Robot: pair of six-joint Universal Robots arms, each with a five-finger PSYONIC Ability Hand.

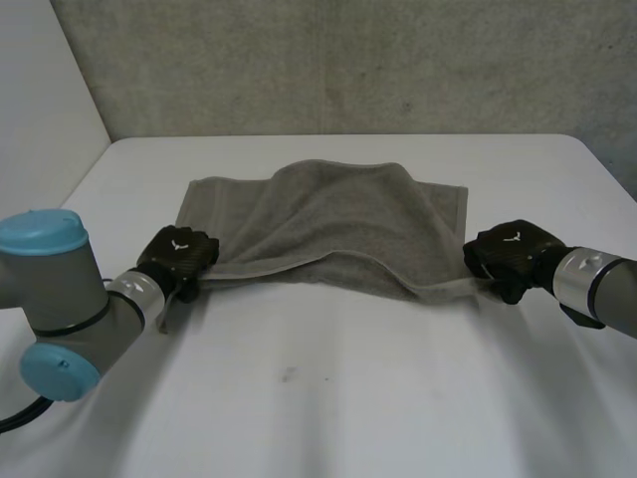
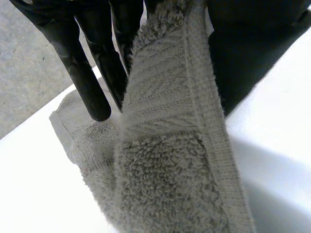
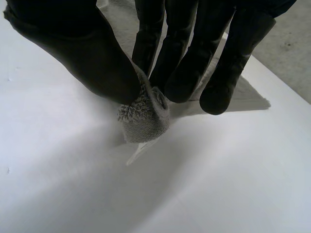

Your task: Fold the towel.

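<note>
The next move, I judge, is to carry both held corners level above the white table (image 1: 328,398) to the towel's far edge, with the raised hem taut so it lands square and without a sag. The grey terry towel (image 1: 328,214) lies spread on the table, its far part flat and its near edge lifted into a soft hump. The left hand (image 1: 179,257) pinches the towel's near left corner between thumb and fingers. The right hand (image 1: 510,251) nips a small tuft at the near right corner in the same way.

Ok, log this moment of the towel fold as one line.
stage: mid-fold | left hand: pinching towel corner | right hand: pinching opposite near corner | towel: near edge lifted, far edge on table
</note>
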